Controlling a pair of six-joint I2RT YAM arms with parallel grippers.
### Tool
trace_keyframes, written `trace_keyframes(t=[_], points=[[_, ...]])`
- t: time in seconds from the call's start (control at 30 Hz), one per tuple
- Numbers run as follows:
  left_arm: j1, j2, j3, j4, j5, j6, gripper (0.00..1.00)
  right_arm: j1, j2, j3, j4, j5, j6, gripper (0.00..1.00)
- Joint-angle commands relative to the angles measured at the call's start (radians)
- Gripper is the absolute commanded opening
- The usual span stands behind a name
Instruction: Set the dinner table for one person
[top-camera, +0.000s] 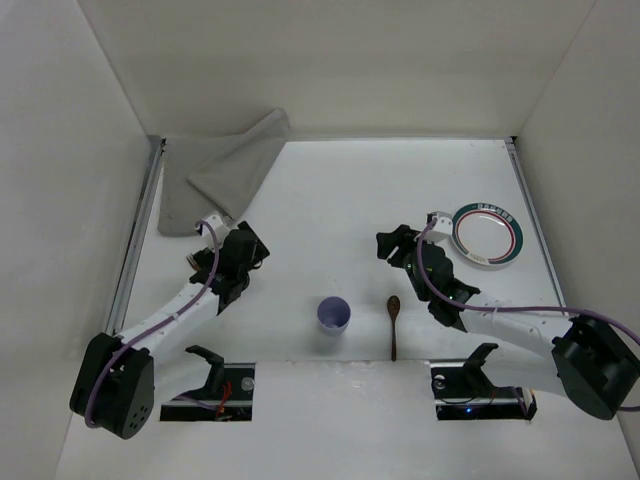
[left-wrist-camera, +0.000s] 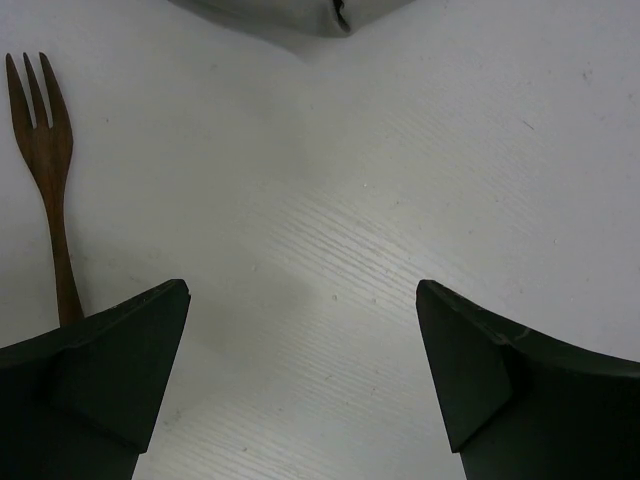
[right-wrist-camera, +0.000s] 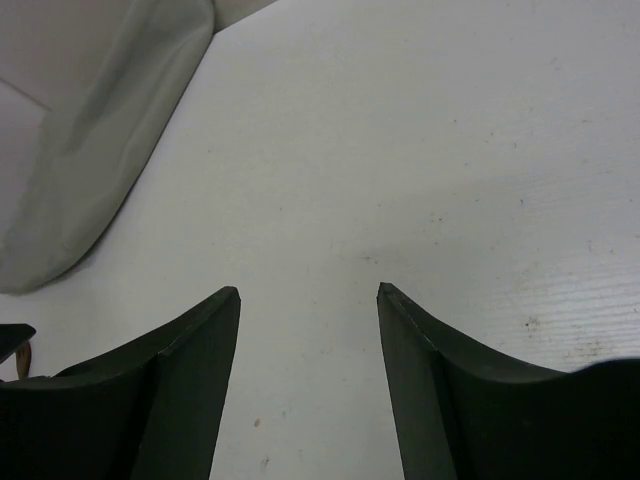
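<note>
Two grippers were seen spread open over the dinner table (top-camera: 330, 190), which lay beneath both hands, and nothing was gripped by either. Between the parted fingers of the left gripper (left-wrist-camera: 300, 290) only bare white tabletop was shown. A wooden fork (left-wrist-camera: 48, 180) was found lying flat on the table just left of that hand's left finger. Its tines were pointed away from the hand and its handle end was hidden behind the finger. Ahead of the fingertips, an edge of a grey cloth (top-camera: 228, 170) was caught at the top of the wrist view.

The jaws of the right gripper (right-wrist-camera: 308, 292) were likewise parted over bare table, and the cloth was seen well ahead and to its left. From above, a green-rimmed plate (top-camera: 486, 236) was observed just to the right of the right hand. A pale violet cup (top-camera: 334, 316) and a wooden spoon (top-camera: 393, 322) were placed near each other but apart, behind and between the two hands, toward the arm bases.
</note>
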Motion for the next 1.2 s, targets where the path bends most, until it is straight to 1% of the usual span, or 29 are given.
trace_keyframes(t=[0.0, 0.13, 0.27, 0.33, 0.4, 0.47, 0.5, 0.53, 0.57, 0.6, 0.63, 0.67, 0.77, 0.83, 0.93, 1.0, 1.17], points=[[0.005, 0.004, 0.042, 0.03, -0.003, 0.009, 1.0, -0.003, -0.012, 0.0, 0.056, 0.014, -0.016, 0.63], [0.008, 0.028, 0.085, 0.047, -0.003, 0.039, 1.0, -0.003, -0.024, -0.005, 0.056, 0.012, -0.016, 0.64], [-0.001, 0.071, 0.115, 0.118, -0.026, 0.085, 1.0, -0.003, -0.024, -0.005, 0.056, 0.011, -0.015, 0.62], [0.008, 0.083, 0.118, 0.167, -0.033, 0.096, 1.0, -0.003, -0.024, -0.002, 0.055, 0.009, -0.016, 0.54], [0.029, 0.103, 0.118, 0.226, -0.021, 0.104, 1.0, -0.001, -0.029, 0.001, 0.05, 0.001, -0.016, 0.38], [0.064, 0.141, 0.137, 0.268, 0.015, 0.13, 1.0, 0.002, -0.03, 0.006, 0.042, -0.005, -0.016, 0.27], [0.083, 0.163, 0.153, 0.28, 0.052, 0.145, 0.93, 0.002, -0.026, 0.007, 0.038, -0.008, -0.015, 0.23], [0.1, 0.187, 0.172, 0.297, 0.086, 0.159, 0.72, 0.002, -0.021, 0.01, 0.033, -0.009, -0.013, 0.21], [0.112, 0.209, 0.19, 0.315, 0.101, 0.164, 0.41, 0.002, -0.013, 0.014, 0.03, -0.012, -0.013, 0.2], [0.12, 0.223, 0.203, 0.328, 0.102, 0.164, 0.28, 0.003, -0.004, 0.02, 0.027, -0.017, -0.013, 0.2], [0.132, 0.244, 0.219, 0.342, 0.102, 0.164, 0.18, 0.005, 0.002, 0.023, 0.025, -0.025, -0.013, 0.21], [0.149, 0.27, 0.239, 0.352, 0.1, 0.165, 0.15, 0.006, 0.007, 0.026, 0.024, -0.029, -0.013, 0.21], [0.218, 0.364, 0.314, 0.388, 0.109, 0.173, 0.15, 0.008, 0.014, 0.029, 0.025, -0.045, -0.009, 0.28], [0.27, 0.44, 0.377, 0.392, 0.109, 0.17, 0.22, 0.008, 0.023, 0.026, 0.036, -0.045, -0.004, 0.36], [0.339, 0.555, 0.475, 0.405, 0.117, 0.168, 0.29, 0.008, 0.046, 0.032, 0.036, -0.049, -0.003, 0.45], [0.377, 0.632, 0.544, 0.409, 0.132, 0.181, 0.31, 0.008, 0.057, 0.038, 0.035, -0.063, -0.003, 0.47], [0.462, 0.787, 0.695, 0.389, 0.172, 0.193, 0.32, 0.006, 0.066, 0.041, 0.036, -0.08, -0.001, 0.48]])
